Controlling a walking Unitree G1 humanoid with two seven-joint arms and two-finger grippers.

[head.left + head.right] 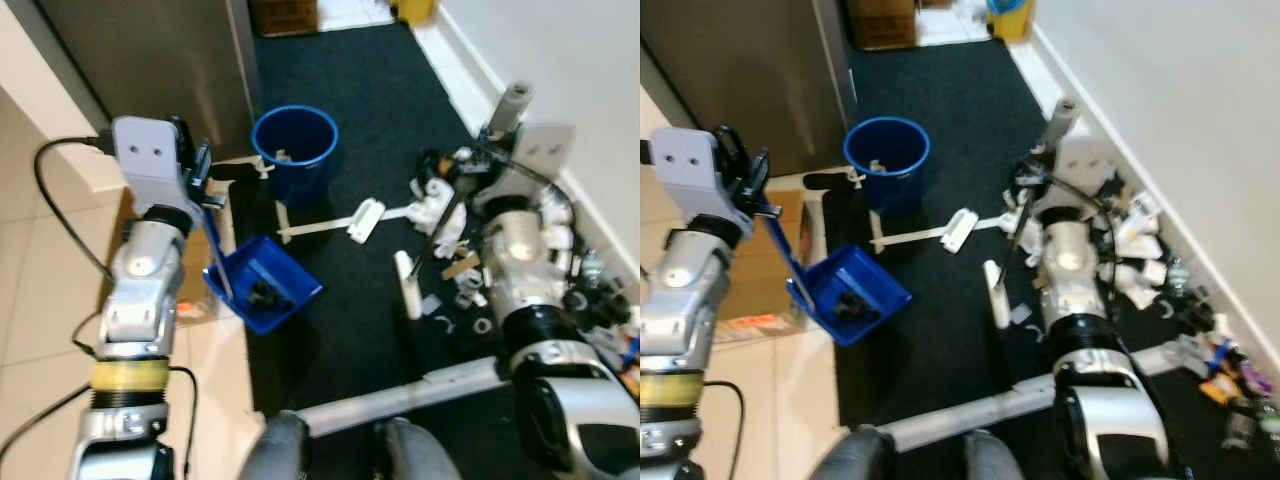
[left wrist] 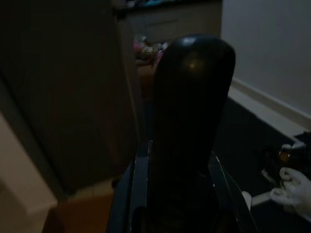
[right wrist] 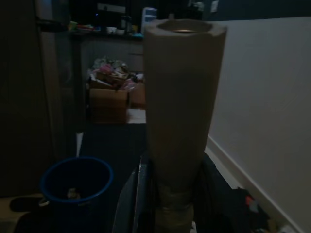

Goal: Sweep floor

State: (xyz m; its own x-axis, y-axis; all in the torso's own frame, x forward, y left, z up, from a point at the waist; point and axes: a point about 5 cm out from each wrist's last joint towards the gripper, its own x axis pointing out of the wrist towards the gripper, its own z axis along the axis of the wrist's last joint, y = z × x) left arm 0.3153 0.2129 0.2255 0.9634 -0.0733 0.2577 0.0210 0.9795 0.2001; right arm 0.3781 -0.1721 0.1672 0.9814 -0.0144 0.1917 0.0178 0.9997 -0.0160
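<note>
My left hand [image 1: 195, 165] sits at the upper left of the head view, closed on the thin blue handle of the dustpan [image 1: 262, 283]. The pan hangs tilted left of centre over the edge of the black mat [image 1: 350, 110], with a dark clump of debris in it. Its wrist camera is very dark (mostly the black end of the dustpan handle up close), so I can add little from there.

My right hand [image 1: 1052, 140] is at the upper right, by the white wall [image 1: 1160, 90]. It looks closed around the pale broom handle [image 3: 180, 111], whose top end rises between the fingers in the wrist view, though I can't make out the fingertips clearly.

A blue bin [image 1: 294, 150] stands upright at upper centre on the mat, with a scrap or two inside. Just below and right of it lies a white piece of litter. Litter [image 1: 455, 270] is strewn at right along the wall. A brown cardboard box [image 1: 880, 22] stands at the top edge.
</note>
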